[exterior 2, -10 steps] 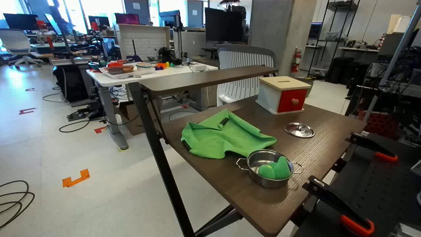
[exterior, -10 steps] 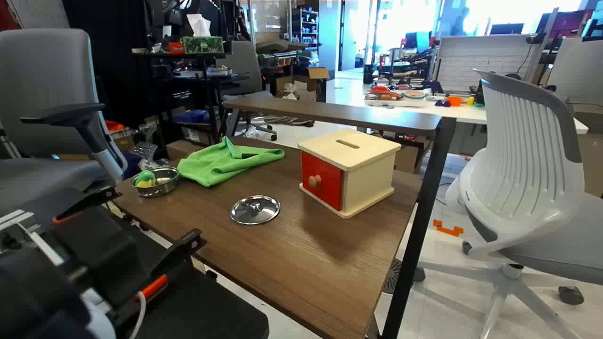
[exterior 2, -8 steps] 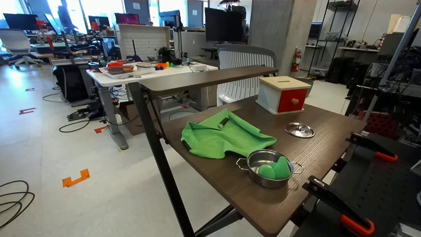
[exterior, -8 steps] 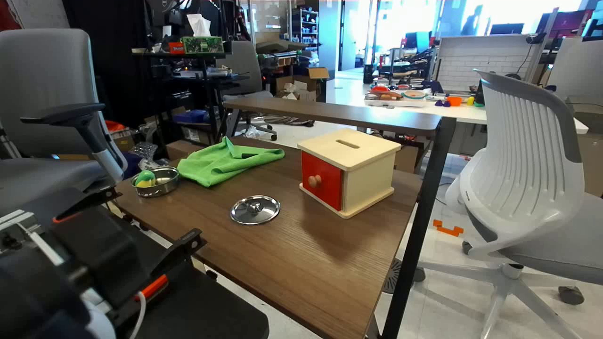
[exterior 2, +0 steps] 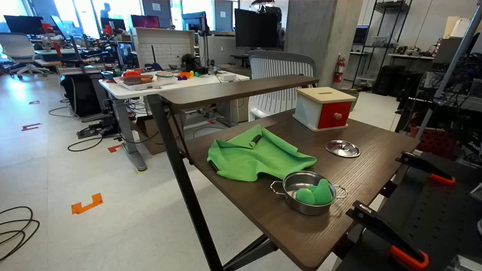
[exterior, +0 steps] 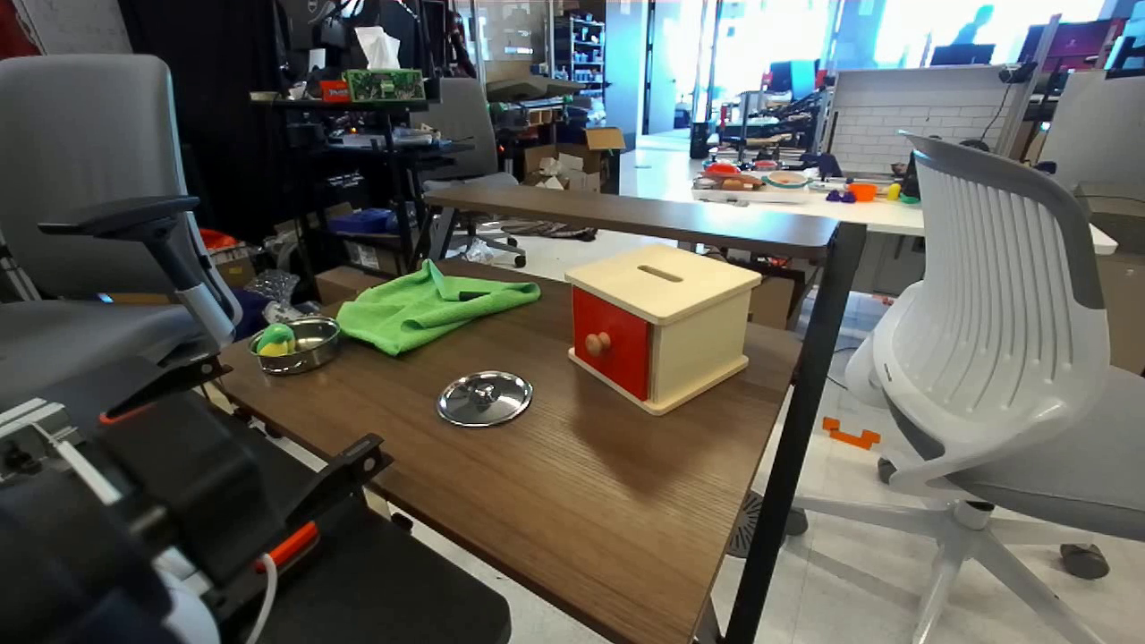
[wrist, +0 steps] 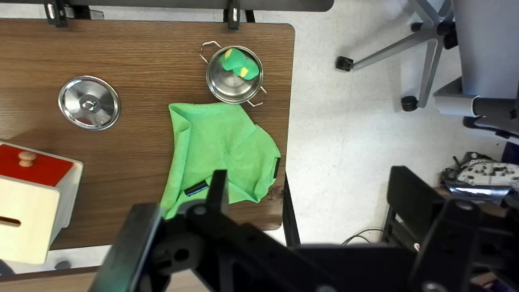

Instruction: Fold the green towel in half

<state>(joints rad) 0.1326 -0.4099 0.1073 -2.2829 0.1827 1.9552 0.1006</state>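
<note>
The green towel (wrist: 219, 146) lies rumpled on the brown table. It shows in both exterior views (exterior: 416, 313) (exterior 2: 263, 158). Its left edge in the wrist view is turned over in a narrow strip, and a lower corner is folded in, with a black tag showing. Another black tag shows at its right edge. My gripper (wrist: 310, 178) is open with nothing between its fingers. It is well above the table, and in the wrist view one finger covers part of the towel's lower edge. The gripper is outside both exterior views; part of the arm (exterior: 80, 537) shows low at the left.
A steel pot (wrist: 231, 87) with green-and-yellow objects (wrist: 239, 65) stands close beside the towel. A steel lid (wrist: 89, 102) and a wooden box (wrist: 28, 219) with a red front stand further along. A raised shelf (exterior 2: 241, 90) runs along the far side. Clamps (exterior 2: 388, 233) grip the table's near edge.
The towel, the pot, the lid and the box have not moved. Only a distant person's silhouette by the windows has shifted to the right.
</note>
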